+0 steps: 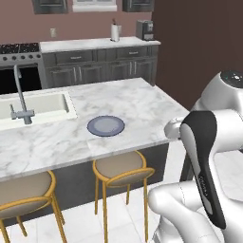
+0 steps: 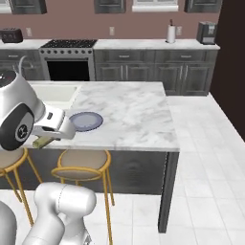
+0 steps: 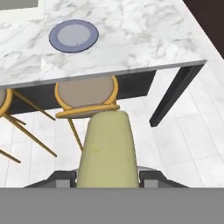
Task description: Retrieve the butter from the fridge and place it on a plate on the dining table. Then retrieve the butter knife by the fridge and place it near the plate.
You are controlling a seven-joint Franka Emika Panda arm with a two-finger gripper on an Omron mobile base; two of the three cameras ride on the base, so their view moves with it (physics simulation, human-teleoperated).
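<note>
We've got the gripper (image 3: pixel 108 177) clamped on the butter (image 3: pixel 107 148), stick's long axis pointing forward out of the jaws, plate (image 3: pixel 73 36) up ahead and slightly left on the dining table (image 3: pixel 144 39), so 1 reach forward-left over the stool (image 3: pixel 86 94).

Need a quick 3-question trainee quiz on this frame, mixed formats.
1. True or false: the plate on the dining table already has something on it.
2. What is the pincer holding?
A. the butter
B. a knife
C. nothing
3. Fill in: directly below the table edge nearest the plate stands a round brown ___.

Key:
1. False; the plate is bare.
2. A; the hand view shows the pale yellow stick clamped between the fingertips.
3. Stool.
</note>
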